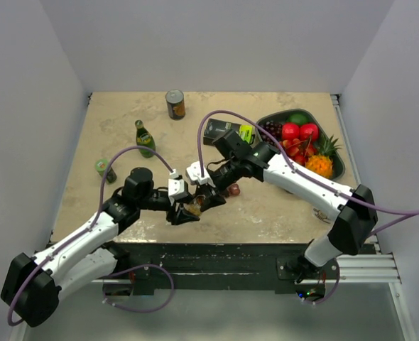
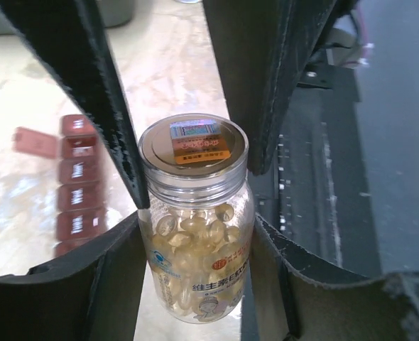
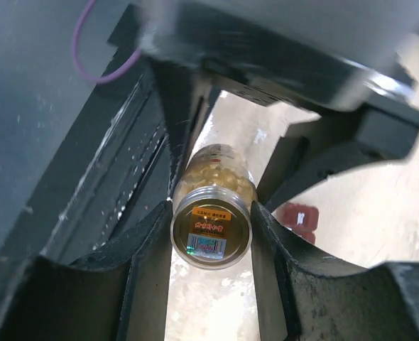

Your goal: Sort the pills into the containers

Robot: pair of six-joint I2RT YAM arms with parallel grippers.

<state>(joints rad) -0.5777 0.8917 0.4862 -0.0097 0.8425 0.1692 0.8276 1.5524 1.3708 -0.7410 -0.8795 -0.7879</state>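
Beige marbled tabletop (image 1: 117, 121), front edge: both arms bend inward and meet. Left fingers (image 2: 110, 284) clamp the body of a clear plastic bottle of yellow softgel pills (image 2: 195, 249); right fingers (image 3: 280, 284) pinch its silver cap (image 3: 209, 231). A long dark red plastic compartment strip (image 2: 78, 192) lies beside it.

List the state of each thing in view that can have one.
pill bottle: lid on, nearly full.
left gripper: shut on the bottle's body.
right gripper: shut around its lid.
containers: most lids shut, one looks open.
can: upright.
green bottle: upright.
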